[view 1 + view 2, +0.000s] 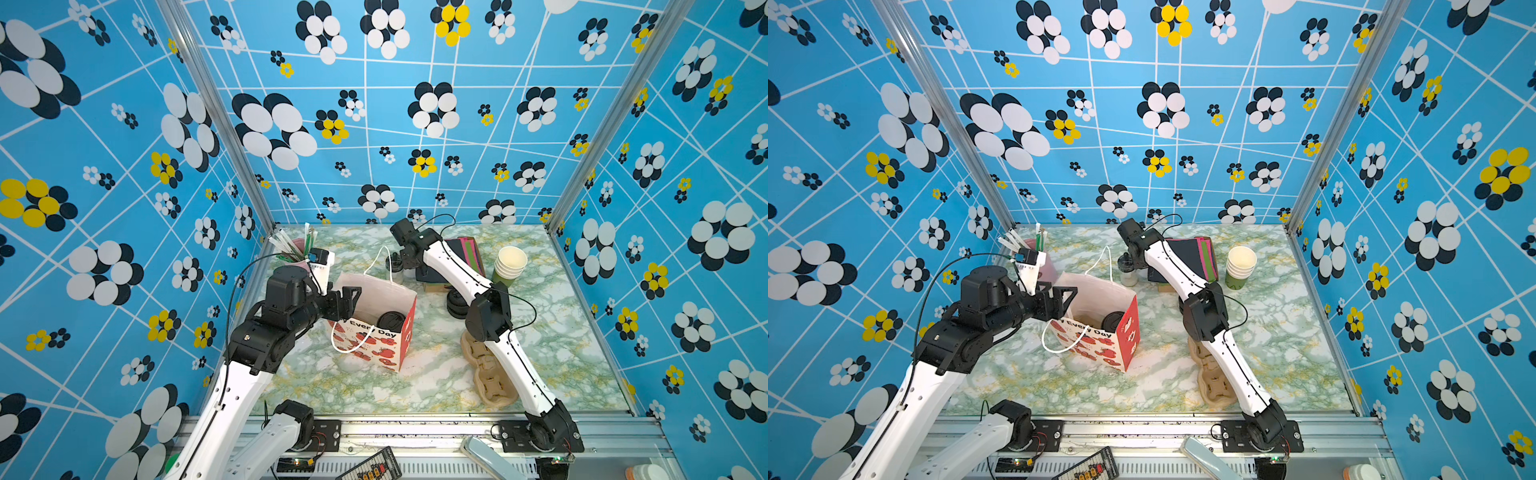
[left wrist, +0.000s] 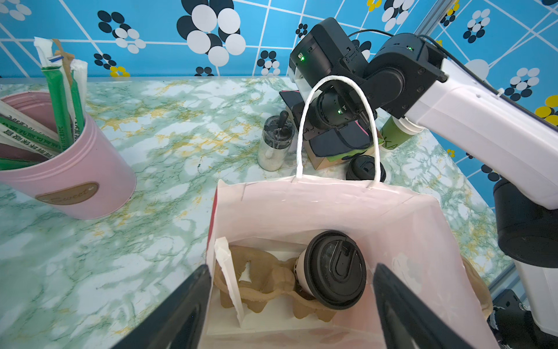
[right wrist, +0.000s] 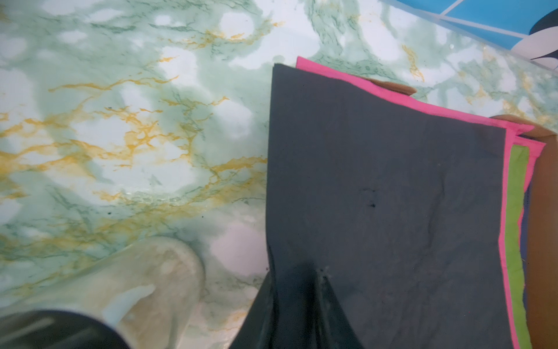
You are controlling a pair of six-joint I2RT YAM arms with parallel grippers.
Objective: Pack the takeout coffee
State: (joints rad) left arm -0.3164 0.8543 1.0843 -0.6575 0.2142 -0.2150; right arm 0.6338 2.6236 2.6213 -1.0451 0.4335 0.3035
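Half the takeout coffee (image 2: 333,269) is hidden by the bag (image 2: 317,205), left hand (image 2: 293,269) released, right hand (image 3: 297,269) closing on a black napkin (image 3: 386,181).

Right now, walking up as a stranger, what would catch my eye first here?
Blue flowered walls all around. Mid-table stands a red-and-white paper bag with a black-lidded coffee cup in a cardboard carrier inside. The left gripper is open at the bag's rim; the right gripper is closing on a dark napkin at the back.

Left pincer (image 2: 291,269) gapes wide; right pincer (image 3: 302,272) is still closing.
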